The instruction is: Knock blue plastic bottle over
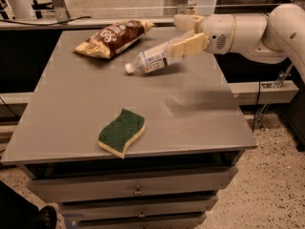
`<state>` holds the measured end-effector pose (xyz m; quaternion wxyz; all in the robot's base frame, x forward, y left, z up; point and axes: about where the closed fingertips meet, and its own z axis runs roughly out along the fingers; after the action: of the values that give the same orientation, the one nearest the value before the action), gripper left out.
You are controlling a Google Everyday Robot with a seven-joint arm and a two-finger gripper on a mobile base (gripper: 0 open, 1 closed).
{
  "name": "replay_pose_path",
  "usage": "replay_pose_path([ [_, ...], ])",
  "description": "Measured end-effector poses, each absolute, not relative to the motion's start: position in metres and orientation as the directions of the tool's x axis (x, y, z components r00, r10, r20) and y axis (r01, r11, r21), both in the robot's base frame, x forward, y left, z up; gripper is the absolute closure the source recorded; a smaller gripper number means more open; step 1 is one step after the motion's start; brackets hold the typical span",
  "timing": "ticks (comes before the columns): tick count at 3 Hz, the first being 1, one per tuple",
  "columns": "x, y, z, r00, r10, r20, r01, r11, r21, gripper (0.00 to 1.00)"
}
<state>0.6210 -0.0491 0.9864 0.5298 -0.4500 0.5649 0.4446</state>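
Observation:
The blue plastic bottle (151,59) is a clear, pale-bluish bottle with a white cap and a white-and-blue label. It is tipped far over on the back of the grey table (71,113). Its cap points left and down near the tabletop, and its base is raised toward the right. My gripper (189,32) is at the back right, just right of the bottle's base. Its cream fingers (190,45) are spread apart and hold nothing. The lower finger touches or nearly touches the bottle's base.
A brown chip bag (113,38) lies at the back left, just behind the bottle's cap. A green and yellow sponge (122,132) lies near the front edge. The table has drawers (133,190) below. My white arm (257,30) reaches in from the right.

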Motion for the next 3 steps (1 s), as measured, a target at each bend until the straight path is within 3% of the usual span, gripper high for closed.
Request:
replay_pose_path([
  [2, 0.579, -0.025, 0.991, -0.065, -0.028, -0.998, -0.996, 0.058, 0.063, 0.00],
  [3, 0.580, -0.051, 0.978, -0.053, -0.084, -0.995, -0.992, 0.116, 0.043, 0.00],
])
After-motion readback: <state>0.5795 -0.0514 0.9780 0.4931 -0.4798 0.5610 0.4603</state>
